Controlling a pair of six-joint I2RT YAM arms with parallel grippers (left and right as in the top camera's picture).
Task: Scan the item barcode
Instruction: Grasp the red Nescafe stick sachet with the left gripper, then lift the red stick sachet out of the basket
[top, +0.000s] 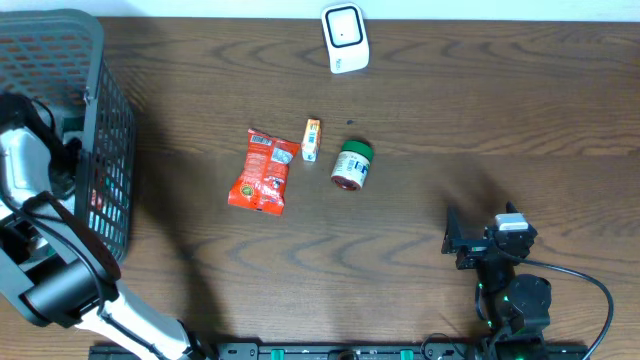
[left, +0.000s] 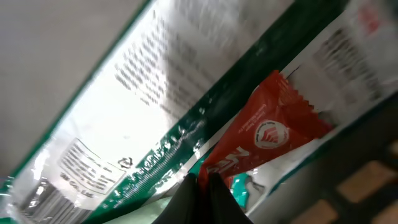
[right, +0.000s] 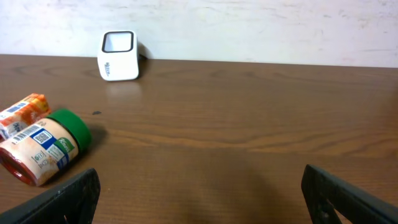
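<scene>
Close against the left wrist camera lies a white-and-green packet (left: 143, 93), its blocks of fine print too blurred to read. A barcode (left: 43, 199) shows at its lower left corner. Against it sits a red packet (left: 273, 134) with a crimped edge and a white shield emblem, its wording unreadable. The left gripper (left: 202, 186) has its jaws closed together, tips down among these wrappers; whether they pinch one I cannot tell. From overhead, the left arm rises from the near left edge and bends over into the grey mesh basket (top: 110, 130), where both packets lie. The gripper itself is hidden there.

The right gripper (right: 199, 193) is raised near the near right edge of the tabletop (top: 450, 130), jaws spread wide and holding nothing. It faces the white scanner (right: 118, 56) at the far edge, whose small lettering is illegible. Between them a jar (right: 43, 146) lies on its side, with a green lid and a label bearing a square code. Near it is a small orange-and-white box (right: 22, 112), and farther left a red snack pouch (top: 264, 171).
</scene>
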